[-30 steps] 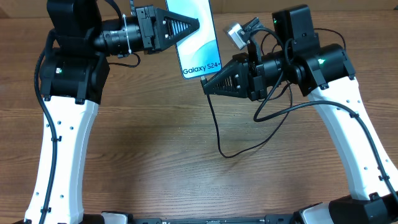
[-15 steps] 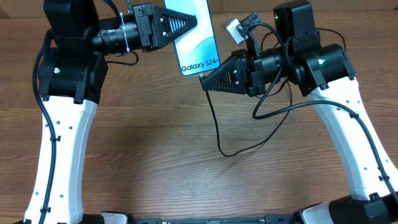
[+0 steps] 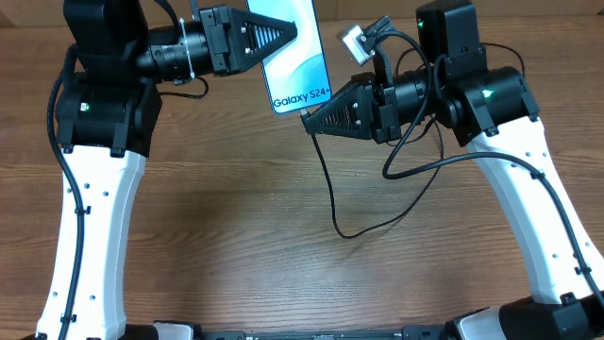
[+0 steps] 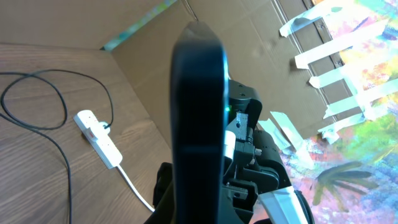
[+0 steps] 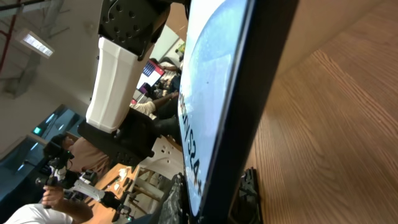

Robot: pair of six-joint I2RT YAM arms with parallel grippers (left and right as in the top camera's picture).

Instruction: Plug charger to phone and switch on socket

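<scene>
Two black grippers meet above the far side of a brown wood-grain table (image 3: pixel 236 217). The left gripper (image 3: pixel 291 33) is clamped on one long edge of the phone (image 3: pixel 300 66), a slim glossy slab with dark rounded edges and a lit pale-blue screen. The phone is held off the table, its long axis roughly upright and its lower short edge facing down toward the table. The right gripper (image 3: pixel 310 123), fingers pinched together, sits right at that lower edge, so it is the one nearer the port. The charger (image 3: pixel 330 189), a thin matte black cable, trails from its tip and loops across the wood; the connector itself is hidden. The power strip (image 4: pixel 99 138), smooth white plastic with red-marked switches, lies on the table well apart.
</scene>
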